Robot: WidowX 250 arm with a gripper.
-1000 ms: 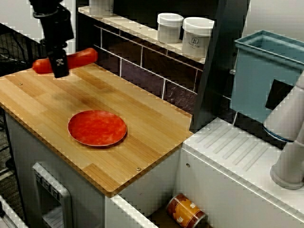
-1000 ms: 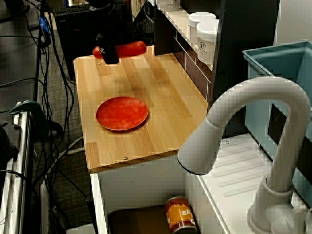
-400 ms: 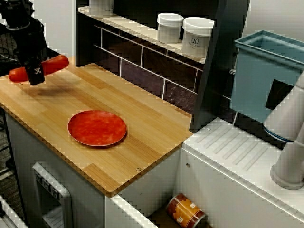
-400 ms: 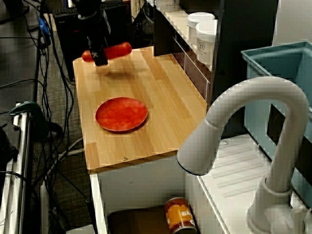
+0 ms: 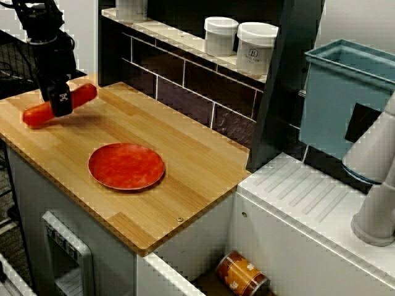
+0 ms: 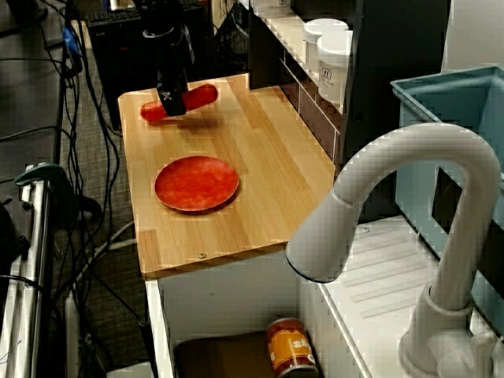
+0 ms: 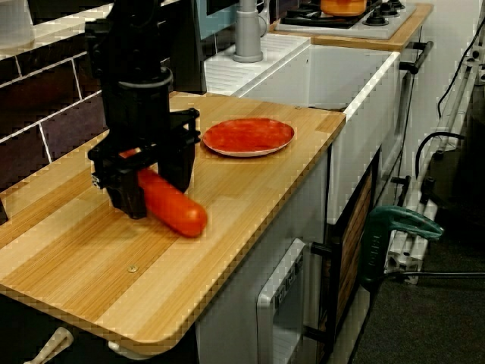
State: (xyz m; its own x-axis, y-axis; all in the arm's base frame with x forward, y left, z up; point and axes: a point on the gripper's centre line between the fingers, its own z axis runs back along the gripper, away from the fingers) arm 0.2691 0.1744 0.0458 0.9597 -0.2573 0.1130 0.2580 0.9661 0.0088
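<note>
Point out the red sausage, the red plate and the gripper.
red sausage (image 7: 178, 212), view from the counter's end, free end.
red plate (image 5: 126, 166), view facing the shelf, bare middle.
gripper (image 7: 154, 192), view from the counter's end, between its fingertips.

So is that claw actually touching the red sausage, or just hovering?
Touching. The view from the side shows the claw clamped on both sides of the red sausage.

One red sausage, one gripper, one red plate, one wooden surface. Two white jars on the one shelf, plus one more white tub cut off at the top edge. One can, one faucet, one blue bin, one green clamp.
</note>
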